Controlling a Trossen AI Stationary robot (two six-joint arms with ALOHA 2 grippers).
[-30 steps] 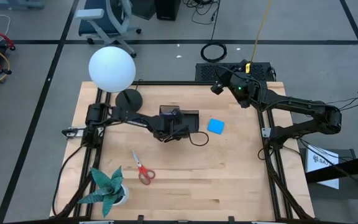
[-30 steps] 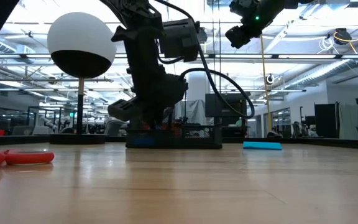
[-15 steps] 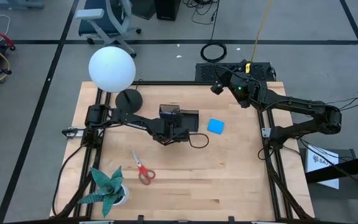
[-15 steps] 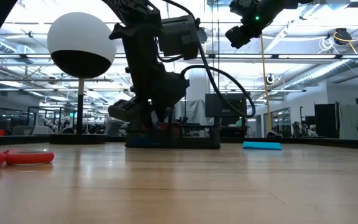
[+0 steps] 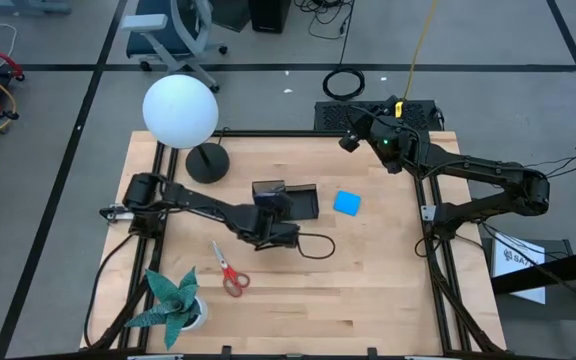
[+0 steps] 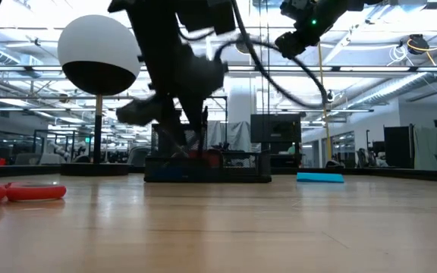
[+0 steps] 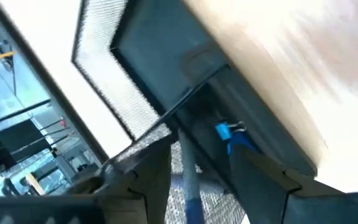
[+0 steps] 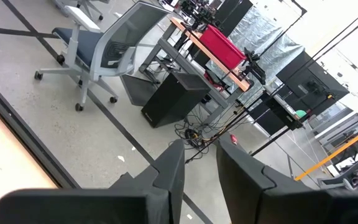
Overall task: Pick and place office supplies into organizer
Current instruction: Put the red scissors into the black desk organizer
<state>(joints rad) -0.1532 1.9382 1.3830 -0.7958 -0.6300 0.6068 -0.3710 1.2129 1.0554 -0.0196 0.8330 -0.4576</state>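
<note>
The black mesh organizer (image 5: 298,200) stands mid-table, also low in the low view (image 6: 226,173). My left gripper (image 5: 271,217) hangs just above its near side (image 6: 184,127), open. In the left wrist view (image 7: 197,180) a thin grey-blue pen (image 7: 187,177) shows in the gap, clear of both fingers, with a blue item (image 7: 225,130) inside the tray. The blue pad (image 5: 347,203) lies flat to the organizer's right. Red-handled scissors (image 5: 230,272) lie flat toward the near left. My right gripper (image 8: 199,163) is raised over the far right corner, open by a narrow gap.
A white globe lamp (image 5: 180,110) on a round black base (image 5: 208,161) stands at the far left. A green paper plant (image 5: 173,300) sits at the near left corner. A dark cable loop (image 5: 313,245) hangs above the wood near the left gripper.
My left gripper has risen out of the organizer and drawn back toward the table's near edge, moving fast enough to blur. The scissors, the blue pad and my right arm have stayed where they were.
</note>
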